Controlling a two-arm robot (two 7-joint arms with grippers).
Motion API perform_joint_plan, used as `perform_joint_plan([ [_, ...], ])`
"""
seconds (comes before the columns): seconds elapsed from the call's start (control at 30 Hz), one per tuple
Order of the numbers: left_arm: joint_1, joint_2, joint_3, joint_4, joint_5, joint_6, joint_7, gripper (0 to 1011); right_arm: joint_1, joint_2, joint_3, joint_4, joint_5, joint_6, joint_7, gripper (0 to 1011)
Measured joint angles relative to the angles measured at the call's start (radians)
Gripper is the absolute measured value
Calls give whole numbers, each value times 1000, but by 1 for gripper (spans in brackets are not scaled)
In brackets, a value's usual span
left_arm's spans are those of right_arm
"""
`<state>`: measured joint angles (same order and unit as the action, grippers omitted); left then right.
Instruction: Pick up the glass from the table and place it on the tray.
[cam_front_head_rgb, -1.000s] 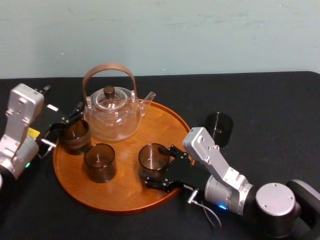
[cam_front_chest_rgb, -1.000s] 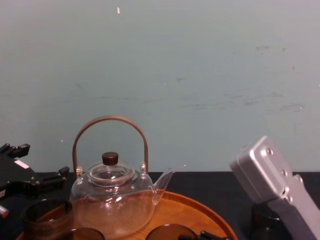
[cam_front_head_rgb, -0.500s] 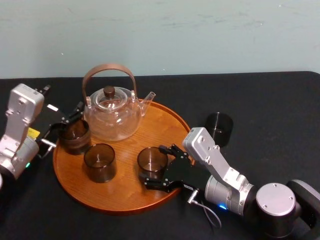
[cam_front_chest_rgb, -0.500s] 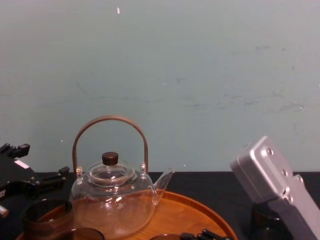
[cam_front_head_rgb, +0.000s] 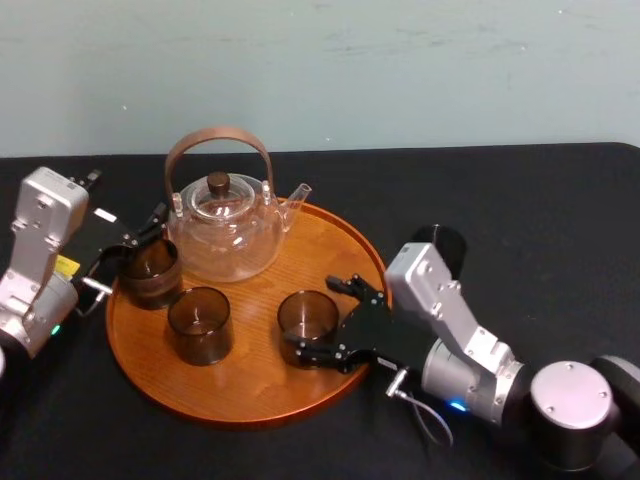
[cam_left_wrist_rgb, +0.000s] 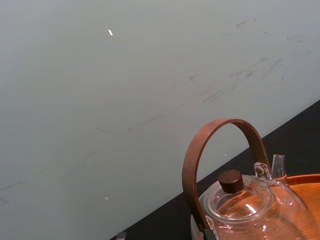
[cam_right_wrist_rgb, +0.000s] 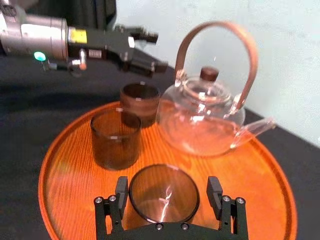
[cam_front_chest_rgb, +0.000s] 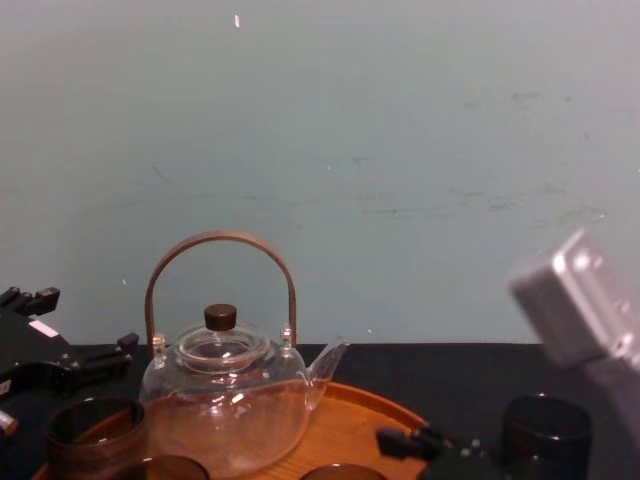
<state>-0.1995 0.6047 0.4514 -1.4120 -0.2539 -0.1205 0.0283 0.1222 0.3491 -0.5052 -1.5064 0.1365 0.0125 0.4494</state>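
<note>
A: Where's the glass (cam_front_head_rgb: 308, 314)?
B: Upright on the tray (cam_front_head_rgb: 250, 392), front right part; right gripper (cam_right_wrist_rgb: 167, 193) has drawn back a little since a second ago; jaws wide, flanking it, gripping nothing.
A: Placed, then?
B: Likely; only the retreat remains; second glass (cam_front_head_rgb: 441, 245) waits on the surface (cam_front_head_rgb: 540, 200); left gripper (cam_front_head_rgb: 130, 250) idle at the tray's left edge, jaws apart, empty.
</note>
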Motion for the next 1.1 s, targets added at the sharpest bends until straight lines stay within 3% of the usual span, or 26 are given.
perform_joint_plan([
  [0.23,0,0,0,0,0,0,0,1001,-37,42,32,-86,43,-36,21,1002],
  [0.4,0,0,0,0,0,0,0,1001,-84,91,69,-158,84,-67,29,1002],
  [0.7,0,0,0,0,0,0,0,1001,-155,149,145,-198,141,-93,14,1002],
  [1.1,0,0,0,0,0,0,0,1001,-260,207,256,-216,175,-115,-19,1002],
])
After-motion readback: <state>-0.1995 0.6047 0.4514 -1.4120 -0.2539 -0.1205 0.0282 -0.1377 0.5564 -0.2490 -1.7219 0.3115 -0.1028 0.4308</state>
